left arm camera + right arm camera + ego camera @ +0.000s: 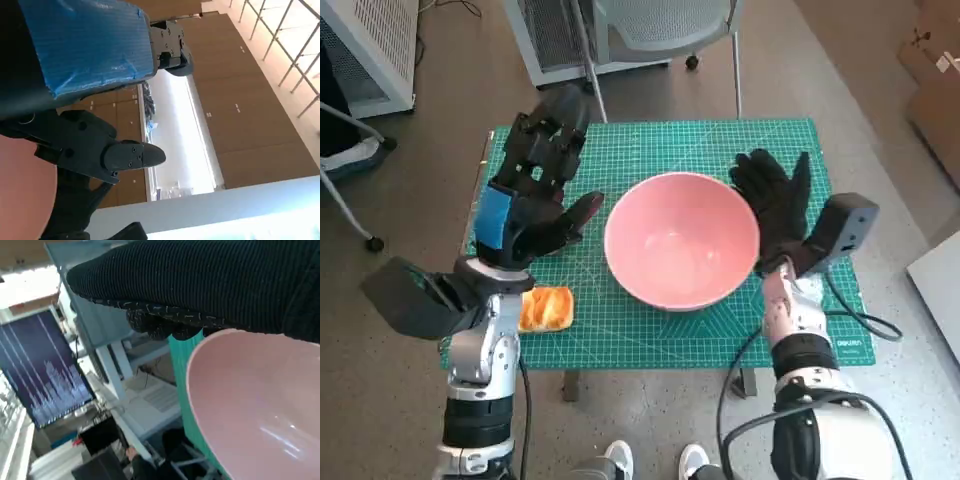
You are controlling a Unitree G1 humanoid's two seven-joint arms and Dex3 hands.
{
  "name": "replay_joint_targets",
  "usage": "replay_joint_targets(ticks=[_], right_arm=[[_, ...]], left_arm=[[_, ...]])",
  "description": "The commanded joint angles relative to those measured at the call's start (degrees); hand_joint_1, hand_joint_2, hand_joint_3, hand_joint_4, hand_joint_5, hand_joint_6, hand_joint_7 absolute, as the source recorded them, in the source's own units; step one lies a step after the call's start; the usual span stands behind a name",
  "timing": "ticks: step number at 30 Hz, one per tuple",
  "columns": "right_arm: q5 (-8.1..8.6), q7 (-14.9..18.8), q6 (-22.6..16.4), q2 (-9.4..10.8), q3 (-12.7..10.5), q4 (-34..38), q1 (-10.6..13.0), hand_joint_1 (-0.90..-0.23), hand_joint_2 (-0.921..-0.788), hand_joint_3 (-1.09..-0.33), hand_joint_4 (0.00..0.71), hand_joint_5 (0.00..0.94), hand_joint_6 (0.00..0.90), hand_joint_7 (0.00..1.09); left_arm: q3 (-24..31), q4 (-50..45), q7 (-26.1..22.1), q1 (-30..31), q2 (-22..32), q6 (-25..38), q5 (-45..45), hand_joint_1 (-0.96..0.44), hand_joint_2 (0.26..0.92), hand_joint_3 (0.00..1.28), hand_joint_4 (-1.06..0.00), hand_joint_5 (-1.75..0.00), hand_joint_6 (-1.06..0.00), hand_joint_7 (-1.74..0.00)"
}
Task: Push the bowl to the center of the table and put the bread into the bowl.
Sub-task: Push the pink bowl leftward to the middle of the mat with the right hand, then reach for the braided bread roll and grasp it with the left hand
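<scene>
A large pink bowl (pixel 682 240) stands empty near the middle of the green cutting mat (pixel 660 150). My right hand (pixel 775 205) in its black glove lies flat against the bowl's right side, fingers spread. In the right wrist view the glove (pixel 210 285) runs along the bowl's rim (pixel 250 405). A golden piece of bread (pixel 546 308) lies at the mat's front left, just below my left wrist. My left hand (pixel 535 190) hovers above the mat left of the bowl, fingers spread and holding nothing. Its thumb (pixel 107 150) shows in the left wrist view.
The mat covers most of the small table. A chair's legs (pixel 650 40) and a white cabinet (pixel 375 50) stand on the floor behind the table. A cable (pixel 865 320) trails off the table's right front corner. A person's shoes (pixel 655 462) show at the table's front.
</scene>
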Motion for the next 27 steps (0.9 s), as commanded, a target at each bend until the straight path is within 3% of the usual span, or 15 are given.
replay_joint_targets(ticks=[1, 9, 16, 20, 22, 27], right_arm=[[-0.78, 0.1, 0.8, -0.5, 0.4, 0.7, 0.2, -0.460, -0.921, -0.771, 0.302, 0.008, 0.407, 0.01], [-0.07, 3.1, -0.5, -3.4, -0.2, -0.8, 0.1, -0.465, -0.921, -0.766, 0.289, 0.001, 0.406, 0.01], [1.78, 8.5, -7.3, -6.1, -1.5, -5.2, 0.7, -0.485, -0.921, -0.761, 0.260, 0.000, 0.370, 0.00], [2.71, 10.9, -11.5, -6.7, -1.7, -8.0, 1.2, -0.496, -0.921, -0.758, 0.249, 0.000, 0.359, 0.00], [3.03, 12.2, -14.6, -6.7, -1.2, -12.0, 2.3, -0.503, -0.921, -0.755, 0.255, 0.004, 0.346, 0.00], [3.77, 13.5, -17.8, -6.1, 0.1, -20.6, 5.4, -0.515, -0.921, -0.732, 0.263, 0.007, 0.331, 0.00]], left_arm=[[0.2, -1.0, 0.4, 0.6, 0.4, 0.4, -0.1, -0.23, 0.819, 0.39, -0.07, 0.00, 0.00, -0.57], [0.9, -1.8, 0.5, 1.1, 0.6, 0.7, -0.8, -0.24, 0.819, 0.39, -0.07, 0.00, 0.00, -0.57], [1.7, -2.2, 1.0, 1.3, 0.9, 0.3, -0.6, -0.24, 0.817, 0.39, -0.07, 0.00, 0.00, -0.59], [2.1, -2.4, 1.1, 1.3, 1.2, 0.2, -0.4, -0.24, 0.817, 0.39, -0.08, 0.00, 0.00, -0.61], [2.4, -2.9, 1.0, 1.4, 1.8, 0.1, -0.4, -0.24, 0.816, 0.39, -0.08, -0.01, 0.00, -0.61], [2.9, -3.4, 0.6, 1.6, 3.0, -0.4, -0.1, -0.25, 0.815, 0.39, -0.09, -0.01, 0.00, -0.61]])
